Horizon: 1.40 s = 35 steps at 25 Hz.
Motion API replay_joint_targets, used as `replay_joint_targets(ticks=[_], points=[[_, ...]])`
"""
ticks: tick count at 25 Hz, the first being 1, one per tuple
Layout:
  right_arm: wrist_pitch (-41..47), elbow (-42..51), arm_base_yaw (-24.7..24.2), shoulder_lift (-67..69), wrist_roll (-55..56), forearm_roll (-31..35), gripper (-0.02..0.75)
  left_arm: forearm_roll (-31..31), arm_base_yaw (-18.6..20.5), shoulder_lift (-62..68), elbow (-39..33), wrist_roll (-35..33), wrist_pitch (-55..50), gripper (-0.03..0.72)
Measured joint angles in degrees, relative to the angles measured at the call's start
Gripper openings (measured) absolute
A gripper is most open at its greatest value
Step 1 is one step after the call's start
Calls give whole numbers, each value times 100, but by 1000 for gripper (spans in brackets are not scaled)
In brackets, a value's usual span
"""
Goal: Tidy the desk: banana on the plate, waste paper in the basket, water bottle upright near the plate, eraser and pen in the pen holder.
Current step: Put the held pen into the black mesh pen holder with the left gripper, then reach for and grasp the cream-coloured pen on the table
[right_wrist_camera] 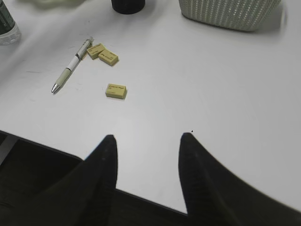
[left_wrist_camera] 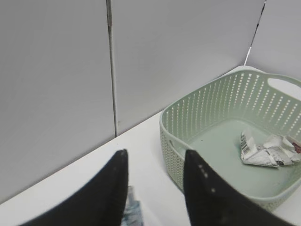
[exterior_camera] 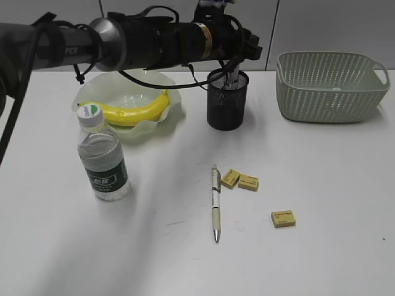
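Observation:
My left gripper (exterior_camera: 235,64) (left_wrist_camera: 155,151) hangs right over the black mesh pen holder (exterior_camera: 227,99). Its jaws stand apart, and a pale slim thing (left_wrist_camera: 134,213) shows low between them, beside the left finger; I cannot tell what it is. A pen (exterior_camera: 215,203) lies on the desk (exterior_camera: 321,185) with three yellow erasers (exterior_camera: 230,178) (exterior_camera: 248,182) (exterior_camera: 283,218) to its right. The banana (exterior_camera: 133,111) lies on the plate (exterior_camera: 175,97). The water bottle (exterior_camera: 102,158) stands upright in front of the plate. Waste paper (left_wrist_camera: 265,150) lies in the basket (left_wrist_camera: 197,117). My right gripper (right_wrist_camera: 148,139) is open and empty over the desk's near edge.
The basket (exterior_camera: 332,86) stands at the back right, close to the grey wall panels. My left arm (exterior_camera: 142,40) stretches across the back of the desk, above the plate. The desk's near edge (right_wrist_camera: 141,195) runs just below my right fingers.

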State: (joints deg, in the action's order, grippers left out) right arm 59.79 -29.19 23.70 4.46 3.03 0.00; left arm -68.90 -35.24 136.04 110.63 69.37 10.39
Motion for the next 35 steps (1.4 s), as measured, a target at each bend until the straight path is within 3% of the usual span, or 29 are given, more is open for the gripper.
replay_joint_targets(ticks=[3, 6, 11, 14, 16, 18, 21, 26, 31, 35], points=[[0, 0, 0, 0, 0, 0, 347, 0, 0, -28, 0, 0, -18, 362], [0, 0, 0, 0, 0, 0, 347, 14, -17, -231, 0, 0, -395, 371], [0, 0, 0, 0, 0, 0, 347, 426, -280, -1234, -6, -322, -2230, 254], [0, 0, 0, 0, 0, 0, 347, 1536, -492, -1951, -46, -2370, -3526, 190], [0, 0, 0, 0, 0, 0, 347, 2728, -559, -2377, -71, -3780, -4401, 177], [0, 0, 0, 0, 0, 0, 347, 3492, -566, -2783, -317, -4648, -5072, 175], [0, 0, 0, 0, -6, 0, 347, 3841, -566, -3689, -1226, -5007, -5420, 177], [0, 0, 0, 0, -6, 0, 347, 4390, -566, -5999, -3547, -5115, -5648, 223], [0, 0, 0, 0, -6, 0, 347, 5139, -566, -8586, -5597, -5121, -6102, 368], [0, 0, 0, 0, -6, 0, 347, 5531, -566, -10464, -6533, -5121, -6792, 505]])
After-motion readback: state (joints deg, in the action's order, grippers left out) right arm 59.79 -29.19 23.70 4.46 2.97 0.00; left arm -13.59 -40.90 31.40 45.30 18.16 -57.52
